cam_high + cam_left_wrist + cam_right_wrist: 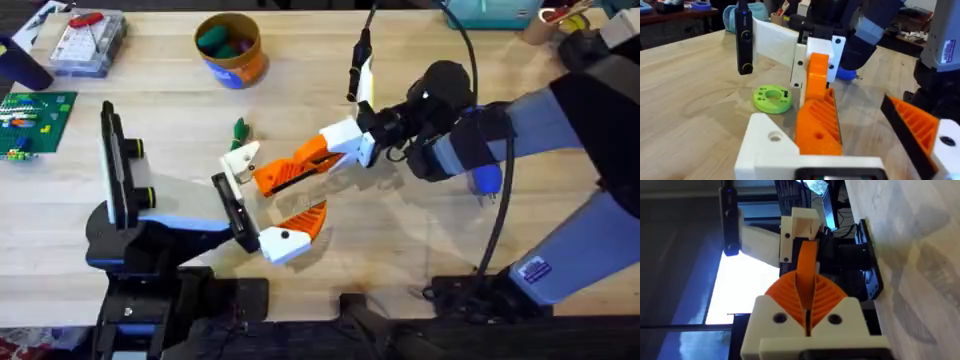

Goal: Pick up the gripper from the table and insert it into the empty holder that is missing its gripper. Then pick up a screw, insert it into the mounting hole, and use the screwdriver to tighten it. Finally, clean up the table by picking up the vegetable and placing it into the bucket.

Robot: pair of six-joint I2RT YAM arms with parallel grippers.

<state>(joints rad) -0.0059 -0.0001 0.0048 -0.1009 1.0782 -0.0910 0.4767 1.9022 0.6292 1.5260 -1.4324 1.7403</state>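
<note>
Grip: my right gripper (pixel 310 160) is clenched on the gripper (pixel 243 159), one orange finger on each side of its wedge.
Wrist view of the grip: my ribbed pads (pixel 826 296) press on both flanks of the thin orange wedge, seen edge-on, and its orange base end (pixel 802 222) sticks out beyond my fingertips.
Where the piece sits in my jaws: only the wedge's tip end is between the fingers, and its orange body and base are clear of them.
Piece against the holder: the orange base hangs at the far end of the holder (pixel 232 205), just beside the empty mount. I cannot tell whether they touch.
Seating: I cannot tell whether the piece is in the bracket.
Left gripper (pixel 275 205): spread wide. Its one fitted wedge (pixel 296 232), on a white base with a black dot, sits at the near end of the same bracket, well apart from the piece I hold.
Left wrist view: the fitted wedge (pixel 917 122) is off to one side, and a green ring (pixel 772 98) lies flat on the table (pixel 400 250).
Bucket (pixel 230 48): at the far edge of the table, well apart from both grippers, with green and reddish things inside.
</note>
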